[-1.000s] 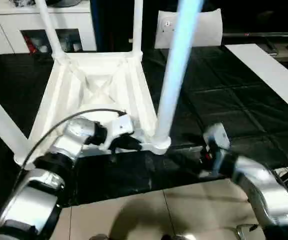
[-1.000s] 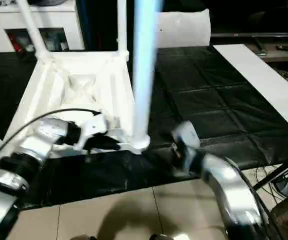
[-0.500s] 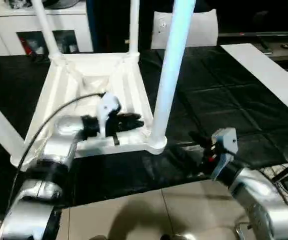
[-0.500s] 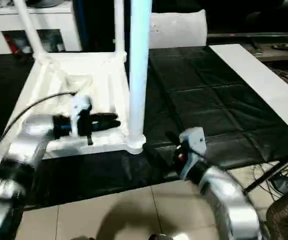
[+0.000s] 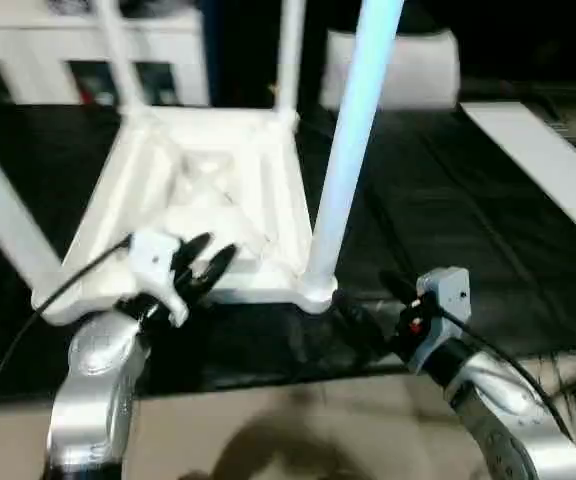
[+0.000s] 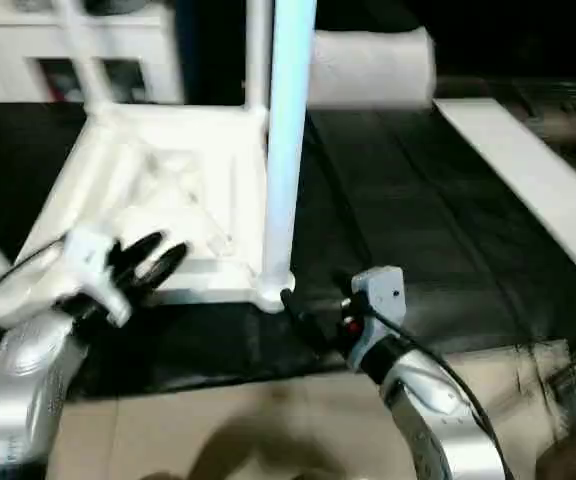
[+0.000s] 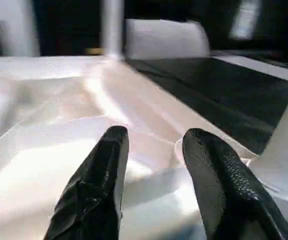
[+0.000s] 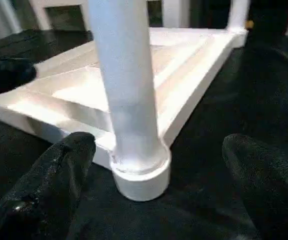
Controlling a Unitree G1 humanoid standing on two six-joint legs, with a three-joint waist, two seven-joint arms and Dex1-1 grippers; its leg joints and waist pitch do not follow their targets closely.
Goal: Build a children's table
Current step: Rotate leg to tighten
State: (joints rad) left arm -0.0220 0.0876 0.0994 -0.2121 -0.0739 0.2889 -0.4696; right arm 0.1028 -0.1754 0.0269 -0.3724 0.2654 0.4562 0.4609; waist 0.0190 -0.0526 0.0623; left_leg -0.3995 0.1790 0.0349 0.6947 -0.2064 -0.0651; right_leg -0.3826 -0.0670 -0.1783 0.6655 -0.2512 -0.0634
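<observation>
Upturned children's table (image 5: 203, 200) just ahead of both jaws; left, right jaws parted, empty.

Upright leg (image 8: 126, 95) stands between wide-spread right end effector (image 8: 156, 192) fingers.

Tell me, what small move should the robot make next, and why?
Probably close the right hand around the near leg. Its fingers stand wide apart on either side of the leg's base in the corner socket, not touching it, so it could then check the fit.
</observation>
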